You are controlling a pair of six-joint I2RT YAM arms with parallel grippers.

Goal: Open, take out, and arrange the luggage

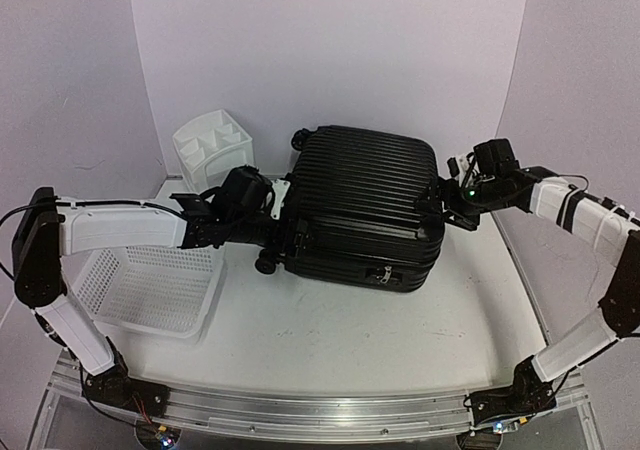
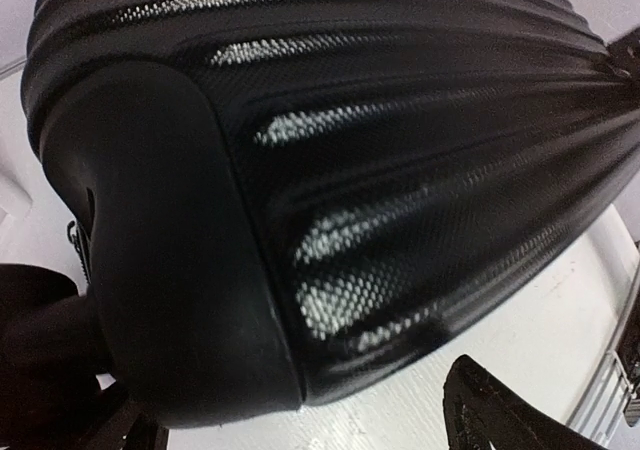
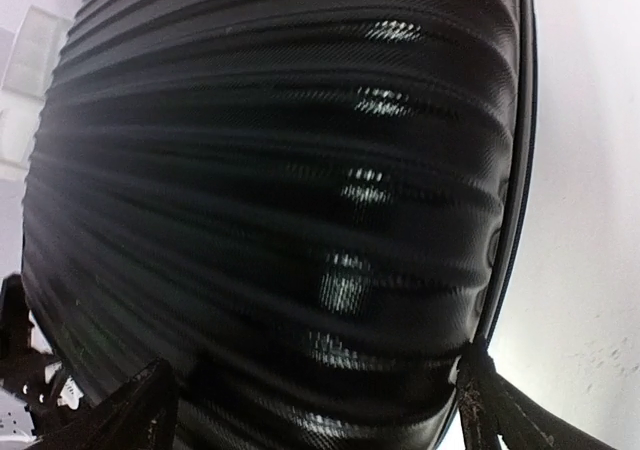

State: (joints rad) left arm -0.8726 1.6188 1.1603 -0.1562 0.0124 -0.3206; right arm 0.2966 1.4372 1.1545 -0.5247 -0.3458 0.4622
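Note:
The luggage (image 1: 365, 205), a large black ribbed hard-shell suitcase, lies flat and closed in the middle of the table, its caster wheels on the left side. My left gripper (image 1: 283, 228) is at its left edge by the wheels. In the left wrist view the gripper (image 2: 280, 410) is open, and the suitcase's rounded corner (image 2: 200, 270) lies right in front of it. My right gripper (image 1: 447, 198) is at the suitcase's right edge. In the right wrist view the gripper (image 3: 320, 410) is open, its fingers astride the ribbed shell (image 3: 300, 190). The right fingertip (image 3: 490, 400) sits by the zip seam.
A white mesh basket (image 1: 150, 290) lies at the front left under my left arm. A small white drawer unit (image 1: 212, 145) stands at the back left, beside the suitcase. White walls close in the table on the left, back and right.

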